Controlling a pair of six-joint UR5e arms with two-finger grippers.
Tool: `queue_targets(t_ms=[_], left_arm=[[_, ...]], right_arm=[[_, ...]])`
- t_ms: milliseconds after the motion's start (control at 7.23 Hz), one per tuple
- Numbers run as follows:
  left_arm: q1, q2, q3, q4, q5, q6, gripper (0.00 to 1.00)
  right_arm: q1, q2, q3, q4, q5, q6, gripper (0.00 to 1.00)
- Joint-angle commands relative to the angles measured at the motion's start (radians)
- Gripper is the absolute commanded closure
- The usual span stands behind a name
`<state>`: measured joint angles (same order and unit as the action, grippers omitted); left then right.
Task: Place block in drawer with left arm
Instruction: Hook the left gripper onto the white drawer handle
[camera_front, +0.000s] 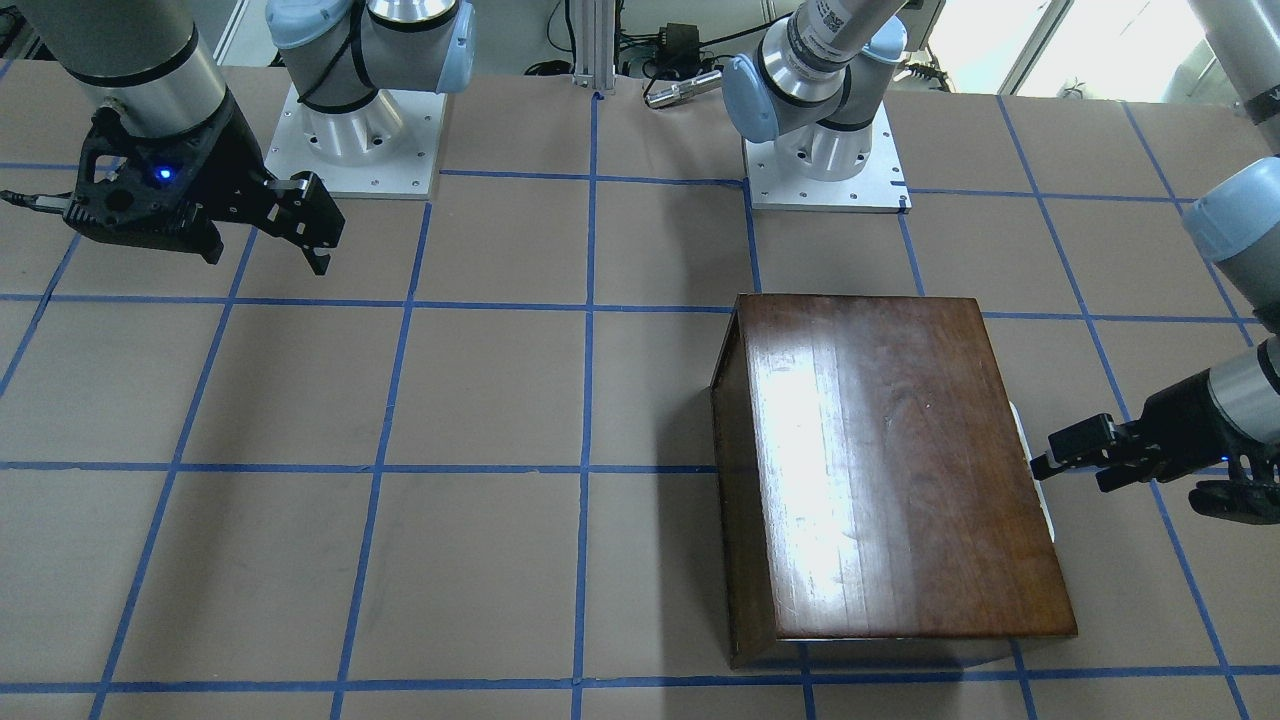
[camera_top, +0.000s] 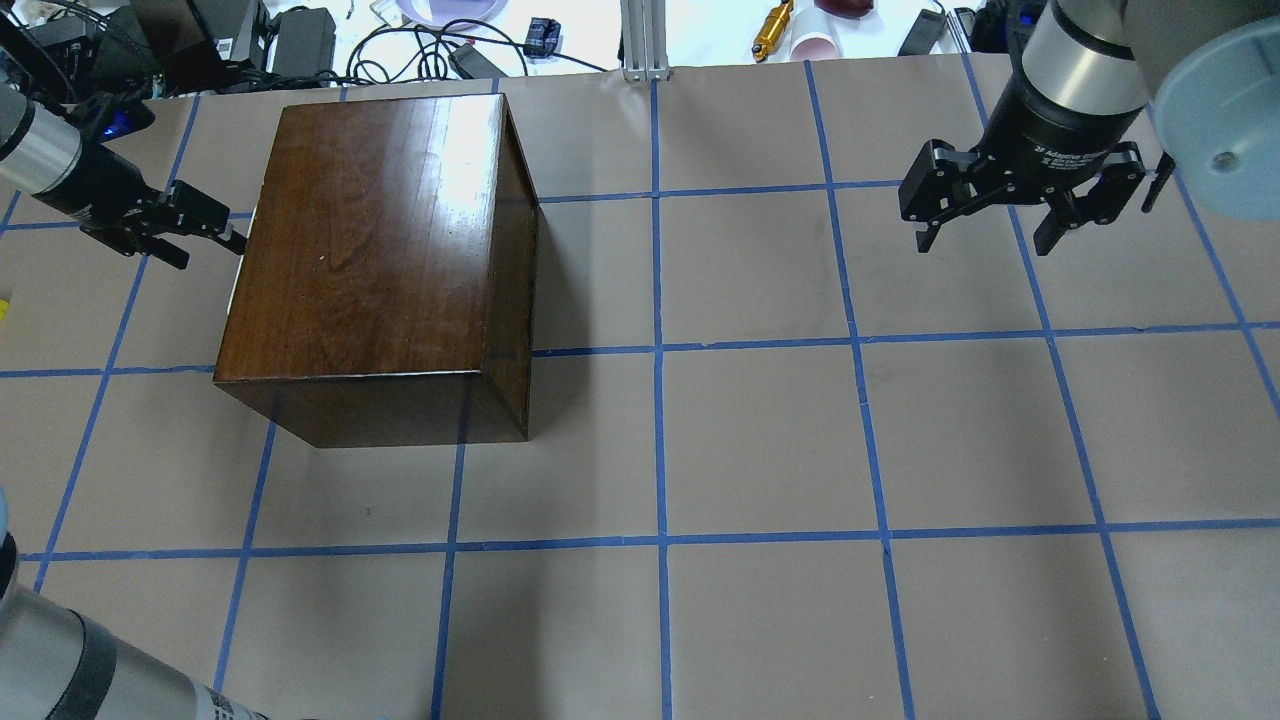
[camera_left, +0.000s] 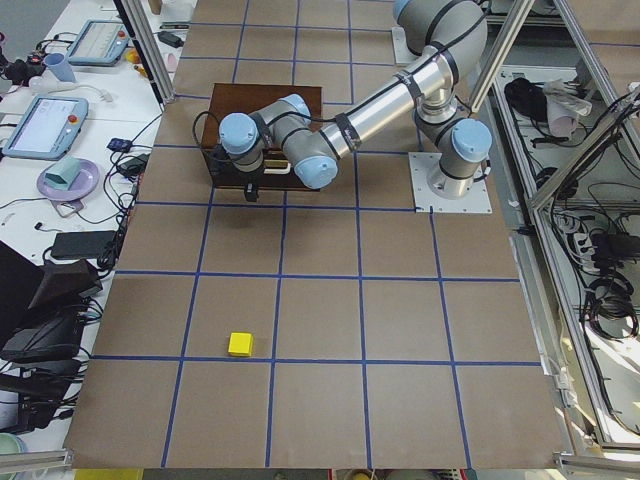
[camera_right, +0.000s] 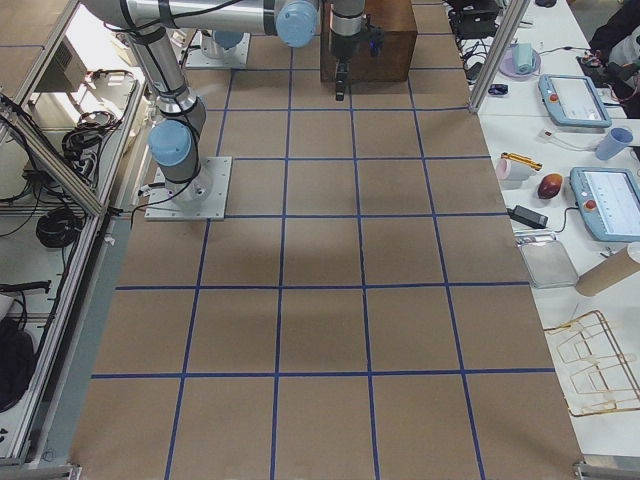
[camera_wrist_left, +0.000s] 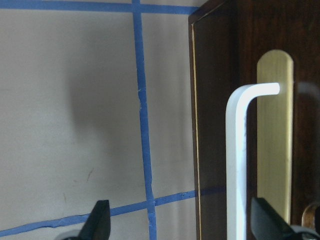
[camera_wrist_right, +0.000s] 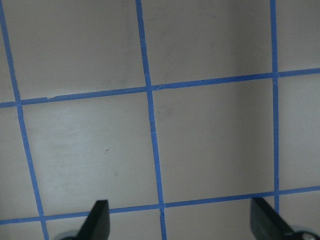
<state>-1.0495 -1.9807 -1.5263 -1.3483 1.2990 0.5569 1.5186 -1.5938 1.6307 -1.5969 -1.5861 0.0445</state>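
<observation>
Looks like you've barely started: the drawer (camera_wrist_left: 215, 125) is shut with the left gripper (camera_top: 208, 248) spread wide right at its handle (camera_wrist_left: 235, 160), the block (camera_left: 240, 344) sits untouched near the table's (camera_left: 400, 330) left end, and the right gripper (camera_top: 985, 240) hangs jaws-apart, so pulling, grabbing and dropping are all left.

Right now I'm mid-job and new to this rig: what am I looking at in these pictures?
A two-armed robot works at a taped table. Two pictures look down from above, two look in from the table's ends, and two come from cameras on the wrists. The left gripper, fingers open, faces the closed drawer of the brown box, with its white handle in front of them. The right gripper hangs open over bare table. The yellow block lies several squares from the box. Nothing is held.
</observation>
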Motion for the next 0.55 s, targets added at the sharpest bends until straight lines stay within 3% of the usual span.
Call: queue_targets(t_ms=[0,415], left_arm=[[-0.001,-0.009,-0.002,-0.003,-0.001,-0.046,0.0],[-0.004,-0.009,-0.026,0.001,-0.004,-0.075,0.0]], right_arm=[[0.0,0.0,0.0,0.0,0.0,0.0,0.0],[0.0,0.0,0.0,0.0,0.0,0.0,0.0]])
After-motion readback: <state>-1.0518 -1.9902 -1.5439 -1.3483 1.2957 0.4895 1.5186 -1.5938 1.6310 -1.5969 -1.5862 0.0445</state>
